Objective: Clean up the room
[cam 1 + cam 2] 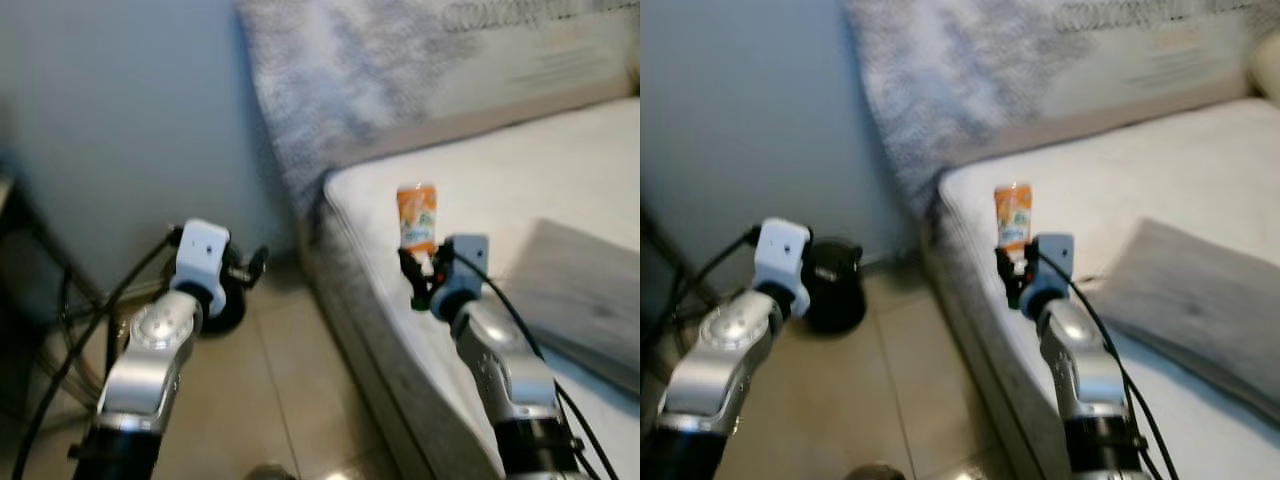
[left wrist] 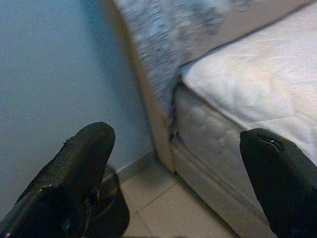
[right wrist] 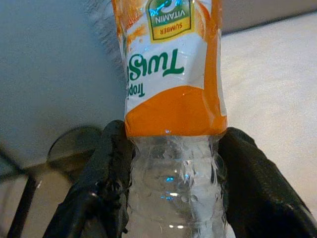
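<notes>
An empty clear plastic bottle (image 1: pixel 417 222) with an orange and white label is held upside down, its green cap low, over the near corner of the bed. My right gripper (image 1: pixel 420 268) is shut on the bottle's clear neck part (image 3: pixel 173 178), one black finger (image 3: pixel 106 168) on each side. My left gripper (image 1: pixel 250 266) is raised over the tiled floor left of the bed and stands open, its fingers (image 2: pixel 79 163) wide apart with nothing between them.
The white mattress (image 1: pixel 520 180) fills the right side, with a grey folded cloth (image 1: pixel 1190 300) on it and a patterned headboard (image 1: pixel 330 70) behind. A black round object (image 1: pixel 832 285) sits on the floor by the blue-grey wall (image 1: pixel 120 120). Beige tiles (image 1: pixel 260 400) lie between.
</notes>
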Robot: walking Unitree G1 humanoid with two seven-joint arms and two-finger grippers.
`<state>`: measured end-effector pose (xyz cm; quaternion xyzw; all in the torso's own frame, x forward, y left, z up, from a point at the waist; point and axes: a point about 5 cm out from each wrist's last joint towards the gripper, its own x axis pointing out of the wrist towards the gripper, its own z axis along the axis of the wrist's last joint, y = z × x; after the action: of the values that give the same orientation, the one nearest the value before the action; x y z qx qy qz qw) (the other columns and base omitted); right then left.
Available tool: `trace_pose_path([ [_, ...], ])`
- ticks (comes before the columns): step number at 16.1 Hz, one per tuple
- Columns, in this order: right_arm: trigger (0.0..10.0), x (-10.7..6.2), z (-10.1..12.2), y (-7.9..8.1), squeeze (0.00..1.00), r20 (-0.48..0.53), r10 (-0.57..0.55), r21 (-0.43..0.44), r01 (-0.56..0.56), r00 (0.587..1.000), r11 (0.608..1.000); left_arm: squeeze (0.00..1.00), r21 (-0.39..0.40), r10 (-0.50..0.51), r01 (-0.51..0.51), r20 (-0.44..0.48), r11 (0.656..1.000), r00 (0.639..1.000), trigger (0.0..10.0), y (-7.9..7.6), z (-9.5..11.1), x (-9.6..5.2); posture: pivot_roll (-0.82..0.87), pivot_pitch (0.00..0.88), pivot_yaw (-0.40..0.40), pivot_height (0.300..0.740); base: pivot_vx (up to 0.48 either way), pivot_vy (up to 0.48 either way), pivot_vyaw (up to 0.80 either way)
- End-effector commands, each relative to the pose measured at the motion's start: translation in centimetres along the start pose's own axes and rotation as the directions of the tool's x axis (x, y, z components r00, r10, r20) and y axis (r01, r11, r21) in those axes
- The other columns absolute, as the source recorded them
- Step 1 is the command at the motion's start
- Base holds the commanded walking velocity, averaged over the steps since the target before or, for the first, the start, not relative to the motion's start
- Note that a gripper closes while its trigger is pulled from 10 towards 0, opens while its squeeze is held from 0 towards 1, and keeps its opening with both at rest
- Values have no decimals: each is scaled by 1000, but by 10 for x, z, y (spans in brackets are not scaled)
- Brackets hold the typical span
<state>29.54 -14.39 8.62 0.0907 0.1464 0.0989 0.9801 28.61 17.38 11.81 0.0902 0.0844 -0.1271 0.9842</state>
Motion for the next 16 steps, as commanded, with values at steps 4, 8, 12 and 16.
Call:
trace_pose_path([
  [4,10000,-1,-1,4,0,-13,19,-1,-19,1000,1000,0,-11,-3,3,24,1000,1000,10000,1,3,-2,13,0,21,740,153,0,800],
  [8,10000,-2,-7,-1,0,-45,-19,-27,18,999,999,0,-20,8,-8,12,1000,1000,10000,2,1,-2,12,0,22,740,351,0,200],
  [12,10000,-3,-8,-3,0,-36,-55,-17,55,998,998,0,-6,9,-9,4,1000,1000,10000,4,0,-3,16,0,26,740,359,0,0],
  [16,10000,0,-8,0,0,-32,-63,-76,60,997,995,0,10,10,-10,7,1000,1000,10000,6,1,-3,25,0,23,740,361,0,0],
])
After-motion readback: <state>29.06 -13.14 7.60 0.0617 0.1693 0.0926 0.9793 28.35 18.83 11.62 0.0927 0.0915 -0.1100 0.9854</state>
